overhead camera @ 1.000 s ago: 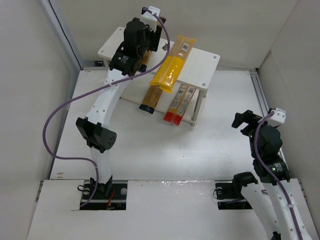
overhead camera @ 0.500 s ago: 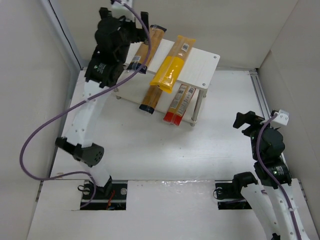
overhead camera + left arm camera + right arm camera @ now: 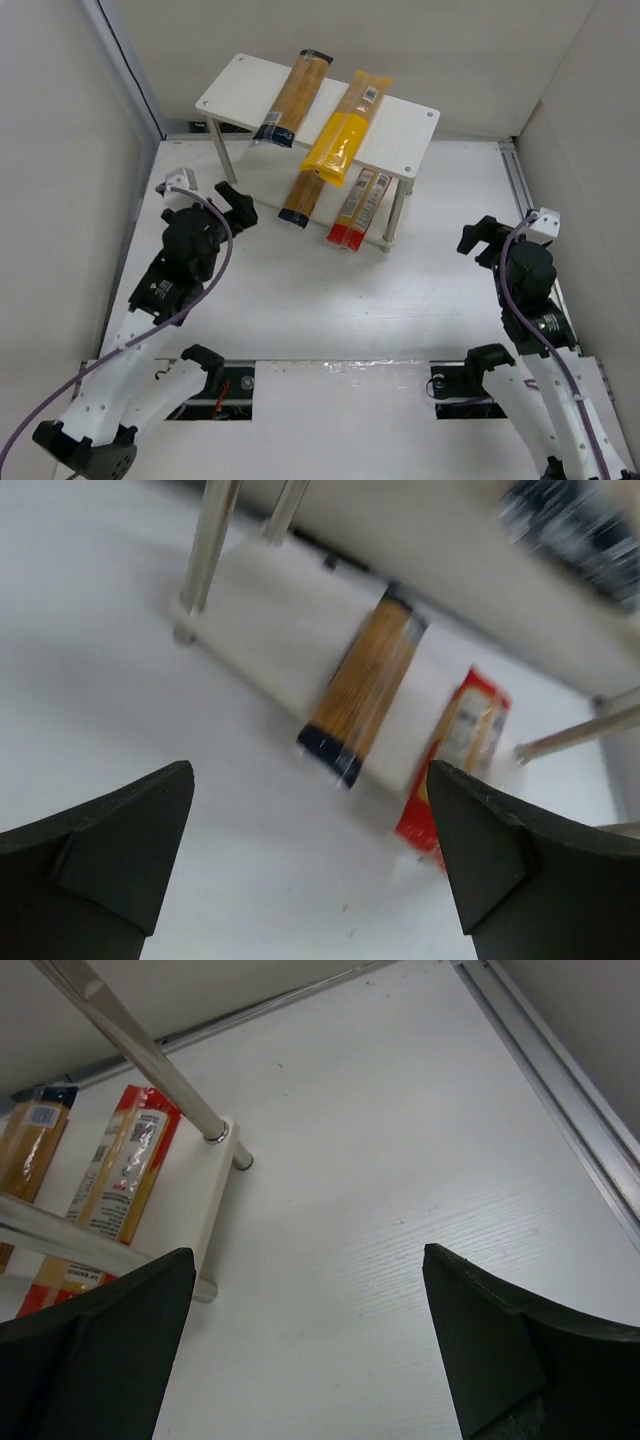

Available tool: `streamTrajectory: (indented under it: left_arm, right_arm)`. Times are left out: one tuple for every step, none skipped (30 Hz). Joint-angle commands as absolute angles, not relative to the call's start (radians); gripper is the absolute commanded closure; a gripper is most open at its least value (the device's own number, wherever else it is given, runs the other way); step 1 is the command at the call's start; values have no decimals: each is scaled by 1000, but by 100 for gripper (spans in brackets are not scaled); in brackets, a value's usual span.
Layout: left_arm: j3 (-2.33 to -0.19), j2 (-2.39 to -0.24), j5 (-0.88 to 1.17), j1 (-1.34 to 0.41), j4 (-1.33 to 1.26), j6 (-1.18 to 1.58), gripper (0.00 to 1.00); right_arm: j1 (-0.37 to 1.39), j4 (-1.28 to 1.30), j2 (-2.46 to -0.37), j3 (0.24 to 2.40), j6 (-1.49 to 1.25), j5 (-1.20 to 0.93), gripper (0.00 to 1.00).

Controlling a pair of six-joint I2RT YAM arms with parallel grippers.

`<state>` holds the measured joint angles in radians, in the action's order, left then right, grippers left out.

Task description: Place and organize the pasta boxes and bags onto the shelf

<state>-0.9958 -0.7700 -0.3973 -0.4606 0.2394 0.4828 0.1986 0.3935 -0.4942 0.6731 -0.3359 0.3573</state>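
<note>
The shelf [image 3: 235,85] stands at the back of the table. On its top board lie a clear spaghetti bag [image 3: 292,97] and the bright yellow bag [image 3: 345,130]. On the lower board lie the second spaghetti bag [image 3: 302,197] and the red-and-orange box [image 3: 358,208]; both also show in the left wrist view, the bag [image 3: 365,685] and the box [image 3: 452,750]. My left gripper [image 3: 232,198] is open and empty, high over the table left of the shelf. My right gripper [image 3: 482,236] is open and empty, right of the shelf; its view shows the box [image 3: 110,1180].
White walls close in the table on the left, back and right. A metal rail [image 3: 523,195] runs along the right side. The shelf's thin metal legs [image 3: 150,1060] stand between the grippers.
My left arm has pulled back from the shelf's top board and down, leaving the spaghetti bag lying on top. My right arm has barely shifted.
</note>
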Motion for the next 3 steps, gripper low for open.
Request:
streamTrajectory:
  left_arm:
    - [-919,-764,-405,-460,276,649,0]
    - [-919,-775,-417,-460,303,661,0]
    - [-919,-784,-428,-460,351,661,0]
  right_arm:
    - [209,347,-494,703,-325,318,0]
    - [209,347,-494,703,-325,305,0]
    - [209,347,-494,703,-325,305,0]
